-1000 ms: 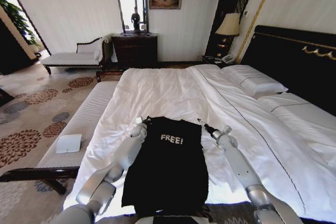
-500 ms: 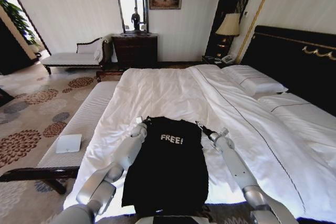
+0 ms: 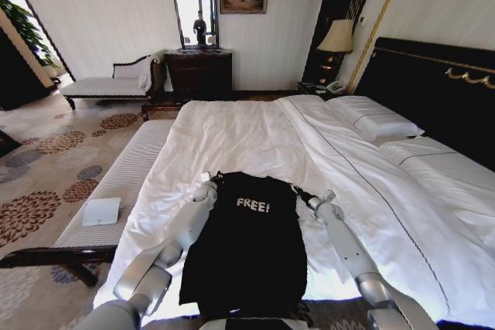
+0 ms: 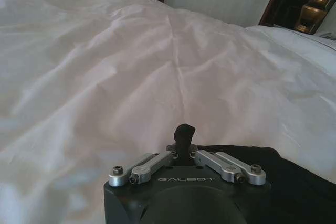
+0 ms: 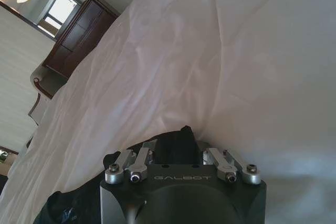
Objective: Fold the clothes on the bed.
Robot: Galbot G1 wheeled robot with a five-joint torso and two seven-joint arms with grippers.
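While the black T-shirt [image 3: 246, 241] lies flat on the near edge of the bed [image 3: 232, 133], lettering up and collar pointing away from the robot, both arms are reaching in at its shoulders. The shirt looks narrow, its long sides straight with no sleeves sticking out, so the sides appear to be turned in already; that is a judgement from its outline, not something plainly shown. Lengthwise it is at full stretch from collar to hem, so the fold along its length looks like the work left.

The left gripper [image 3: 206, 181] sits at the shirt's left shoulder corner. In the left wrist view the left gripper [image 4: 185, 132] shows its fingers shut right at the edge of the black fabric [image 4: 294, 182], with a dark tip of cloth sticking up between them.

The right gripper [image 3: 298, 189] is at the right shoulder corner, touching the shirt's edge. In the right wrist view the right gripper [image 5: 178, 142] has dark fabric bunched up between its linkages, and it is still closing on the shirt's corner.

The white duvet around the shirt is lightly rumpled.
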